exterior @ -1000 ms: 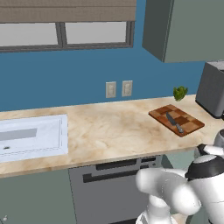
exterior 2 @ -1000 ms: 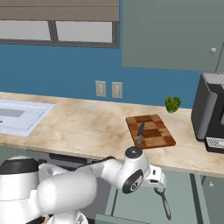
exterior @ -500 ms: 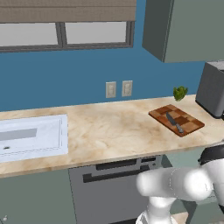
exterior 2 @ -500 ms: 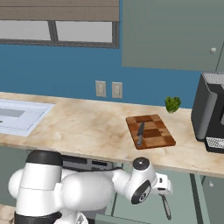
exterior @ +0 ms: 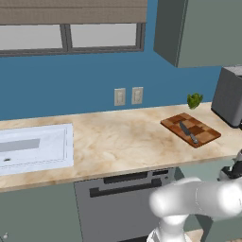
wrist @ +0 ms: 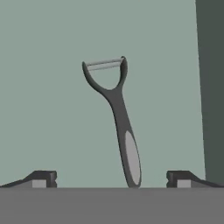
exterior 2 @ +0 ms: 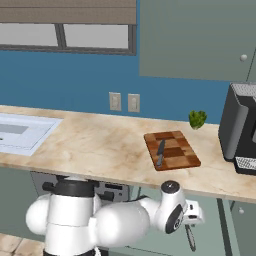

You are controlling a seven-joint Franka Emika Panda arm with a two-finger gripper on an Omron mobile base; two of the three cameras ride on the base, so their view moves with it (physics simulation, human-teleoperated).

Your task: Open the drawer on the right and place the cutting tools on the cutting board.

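Peeler (wrist: pixel 114 119) lies alone on the drawer floor (wrist: pixel 48 109), centred between wide-apart jaws, clear of the side wall (wrist: pixel 211 87).

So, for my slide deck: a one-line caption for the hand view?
Open tool poised over a dark peeler lying on the grey-green drawer floor.

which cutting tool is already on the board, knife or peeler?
The knife: it lies on the checkered cutting board. The Y-shaped peeler lies on a flat grey-green surface, between the open gripper tips.
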